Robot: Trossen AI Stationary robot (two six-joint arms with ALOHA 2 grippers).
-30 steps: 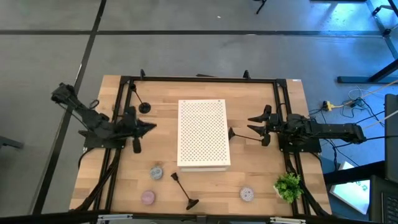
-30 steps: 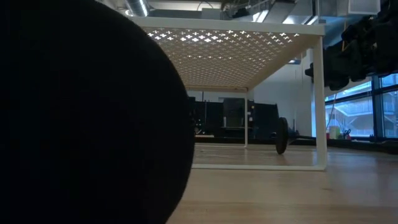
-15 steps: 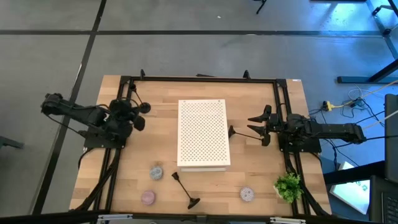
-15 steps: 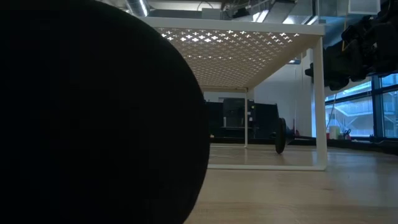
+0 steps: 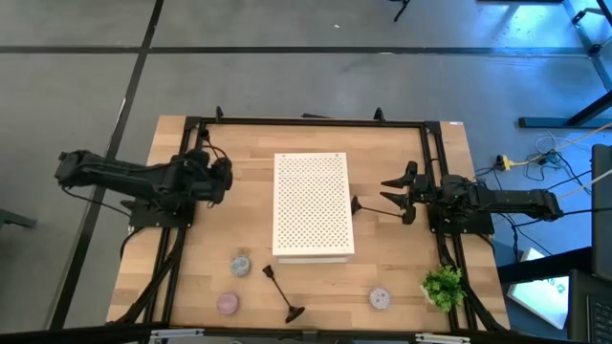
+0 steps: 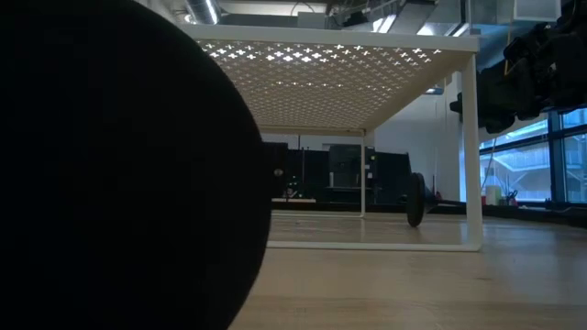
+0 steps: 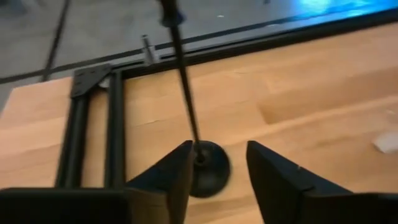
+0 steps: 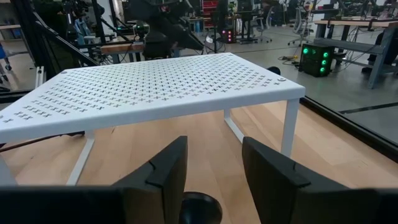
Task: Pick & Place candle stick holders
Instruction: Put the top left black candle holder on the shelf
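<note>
black stemmed holder (image 7: 208, 174) upright on table

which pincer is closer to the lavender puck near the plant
Right. The right pincer sits by the white board's right edge, up-table from the lavender puck. The left pincer is across the board, much farther away.

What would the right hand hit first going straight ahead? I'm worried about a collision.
Probably the black holder lying right before the right hand, its base by the white shelf's edge. Past it comes the white shelf. How near the holder lies is hard to tell.
</note>
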